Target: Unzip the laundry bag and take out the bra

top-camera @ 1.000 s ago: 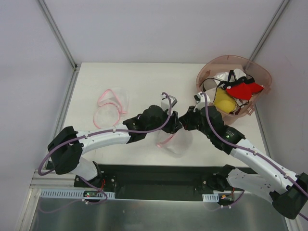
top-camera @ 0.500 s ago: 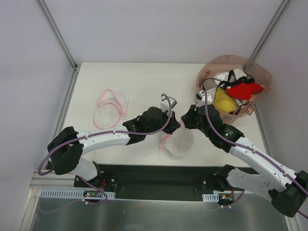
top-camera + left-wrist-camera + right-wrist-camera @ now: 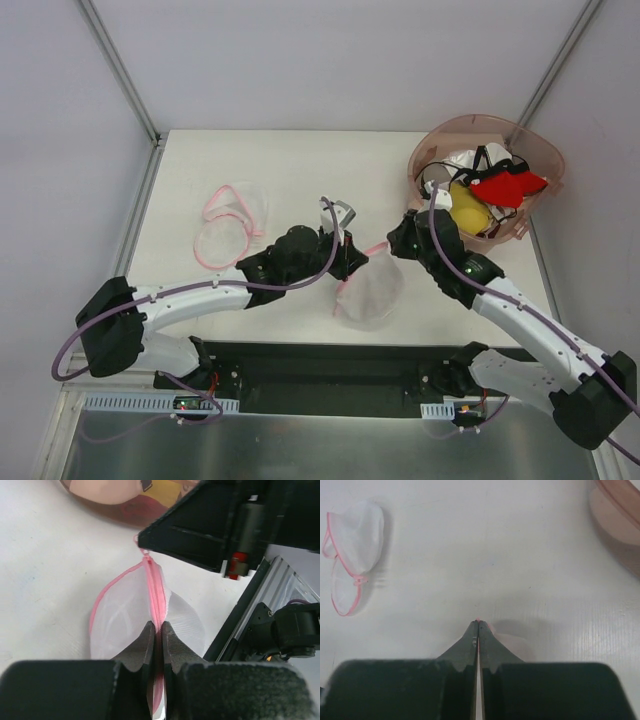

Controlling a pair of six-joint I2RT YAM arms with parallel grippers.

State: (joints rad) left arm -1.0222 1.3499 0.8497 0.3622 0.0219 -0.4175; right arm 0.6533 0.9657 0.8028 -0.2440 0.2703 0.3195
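The laundry bag [image 3: 368, 288], a white mesh pouch with a pink zipper rim, hangs above the table between the two grippers. My left gripper [image 3: 348, 262] is shut on the pink rim; the left wrist view shows its fingertips [image 3: 156, 626] pinching the zipper [image 3: 156, 592], which looks closed along its visible length. My right gripper [image 3: 393, 243] is shut, with a bit of pink, apparently the zipper pull [image 3: 478, 620], at its tips [image 3: 478, 623]. It also shows in the left wrist view [image 3: 142, 539], at the zipper's far end. The bra is hidden.
A pinkish-brown basket [image 3: 540, 150] at the back right holds yellow, red and white black-strapped garments. Other pink-rimmed mesh pouches [image 3: 232, 218] lie at the left, also in the right wrist view [image 3: 352, 550]. The black rail [image 3: 320, 365] runs along the near edge.
The grippers have drawn apart, the left one leftward and the right one to the right. The bag now hangs stretched between them and shows more fully.
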